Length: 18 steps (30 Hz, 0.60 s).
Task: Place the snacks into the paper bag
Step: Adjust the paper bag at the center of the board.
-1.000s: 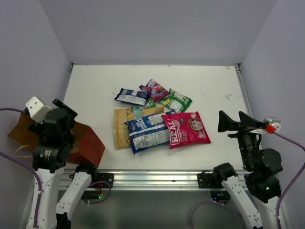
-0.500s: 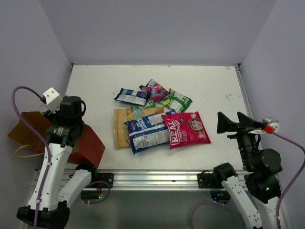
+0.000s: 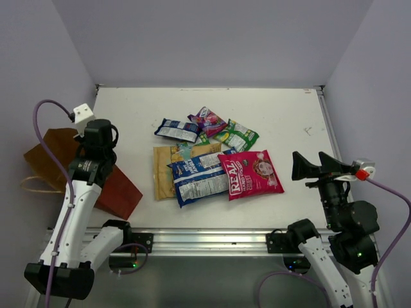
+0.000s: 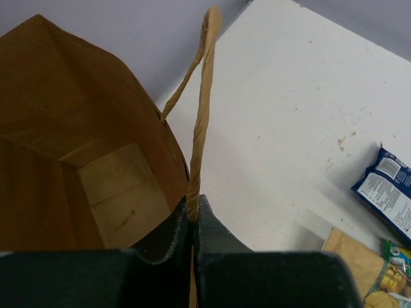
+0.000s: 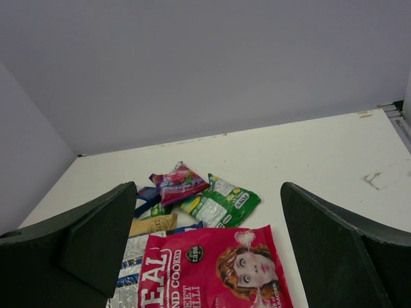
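Pinching one handle (image 4: 200, 115) of the one paper bag (image 3: 119, 192), left jaws are clamped; right jaws apart

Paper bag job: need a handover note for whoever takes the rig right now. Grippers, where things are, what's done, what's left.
Left gripper: shut on the bag handle.
Right gripper: open, empty, over the right side of the table.
Paper bag: at the table's left edge, mouth open, nothing visible inside.
Snacks: all piled mid-table.
Done: handle gripped.
Left: every packet has yet to go in the bag.
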{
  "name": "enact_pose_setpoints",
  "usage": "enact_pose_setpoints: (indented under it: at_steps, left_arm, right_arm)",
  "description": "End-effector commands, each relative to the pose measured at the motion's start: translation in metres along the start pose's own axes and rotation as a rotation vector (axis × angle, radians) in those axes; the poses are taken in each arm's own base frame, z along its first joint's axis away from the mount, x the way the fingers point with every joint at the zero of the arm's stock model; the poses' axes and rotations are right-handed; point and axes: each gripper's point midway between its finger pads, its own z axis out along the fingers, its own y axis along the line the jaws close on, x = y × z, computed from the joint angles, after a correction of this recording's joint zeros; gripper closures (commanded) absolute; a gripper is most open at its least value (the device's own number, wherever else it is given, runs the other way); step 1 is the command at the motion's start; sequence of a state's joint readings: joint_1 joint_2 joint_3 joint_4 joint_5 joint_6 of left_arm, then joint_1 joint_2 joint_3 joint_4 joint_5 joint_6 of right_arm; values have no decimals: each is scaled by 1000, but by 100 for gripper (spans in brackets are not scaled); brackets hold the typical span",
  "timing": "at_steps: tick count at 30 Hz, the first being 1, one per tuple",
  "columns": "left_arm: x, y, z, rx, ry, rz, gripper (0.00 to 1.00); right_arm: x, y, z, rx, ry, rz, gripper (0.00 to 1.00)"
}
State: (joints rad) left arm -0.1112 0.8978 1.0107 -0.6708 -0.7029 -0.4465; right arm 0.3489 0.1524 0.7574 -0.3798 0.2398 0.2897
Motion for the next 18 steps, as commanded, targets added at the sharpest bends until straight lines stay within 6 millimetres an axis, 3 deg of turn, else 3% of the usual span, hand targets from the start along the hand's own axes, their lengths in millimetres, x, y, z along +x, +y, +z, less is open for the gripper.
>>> enact_pose_setpoints:
  at_steps: [1,7,11,14,18]
  left_arm:
    - [-30,-46,9,191,-65,77,100]
    - [-33,-112,24,433,-7,260,100]
    - [-20,-150,26,604,39,335,100]
    - [-12,-158,27,637,55,377,100]
    - [-15,-164,13,717,29,391,100]
  right_arm:
    - [-2,3,-1,-17,-14,19,2]
    - [-2,3,-2,-17,-14,21,2]
    - [1,3,0,-15,-8,21,1]
    - [1,3,0,-13,-6,20,1]
    - [3,4,2,-17,2,22,1]
